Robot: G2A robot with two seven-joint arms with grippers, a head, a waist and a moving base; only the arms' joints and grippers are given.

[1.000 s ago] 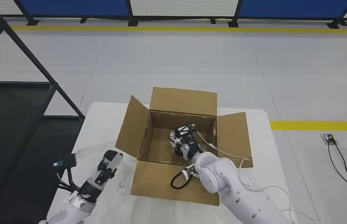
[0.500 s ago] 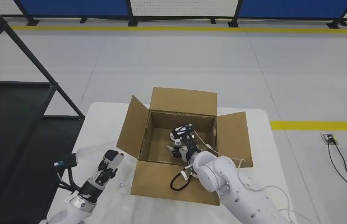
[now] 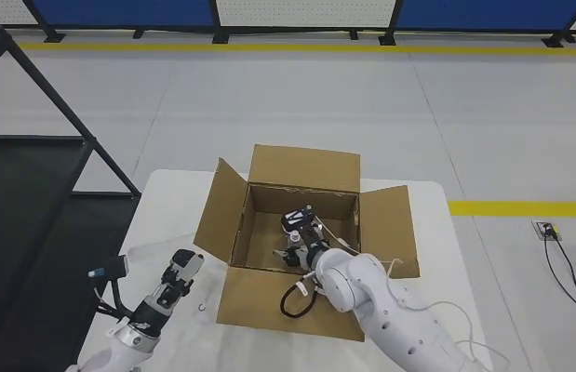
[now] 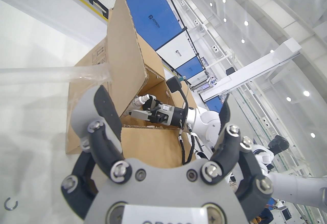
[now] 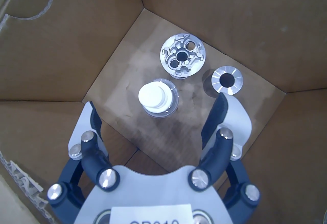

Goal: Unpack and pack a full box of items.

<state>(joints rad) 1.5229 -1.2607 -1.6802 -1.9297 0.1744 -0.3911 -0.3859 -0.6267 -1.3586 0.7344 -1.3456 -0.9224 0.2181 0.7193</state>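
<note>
Right jaws, spread wide and empty, hang inside the box (image 3: 304, 166), pointing at its floor. Directly below them stands the bottle (image 5: 158, 101), long axis upright, with a white cap on a clear body. A slotted disc (image 5: 182, 56) and a fluted cone (image 5: 228, 80) stand just beyond. Left jaws, open and empty, are well apart over the bench (image 3: 176, 200).

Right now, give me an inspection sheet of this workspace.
Surface: white table.
Job's things: open brown cardboard box holding a white-capped clear bottle, a slotted round metal disc and a small fluted metal ring, all apart.
Clutter: small metal snap ring on the table; clear plastic tube near a box flap.
Grippers: right gripper open over the bottle; left gripper open beside the box.
Cables: black cable loop on the right arm.
Surroundings: blue panels, yellow floor line.
</note>
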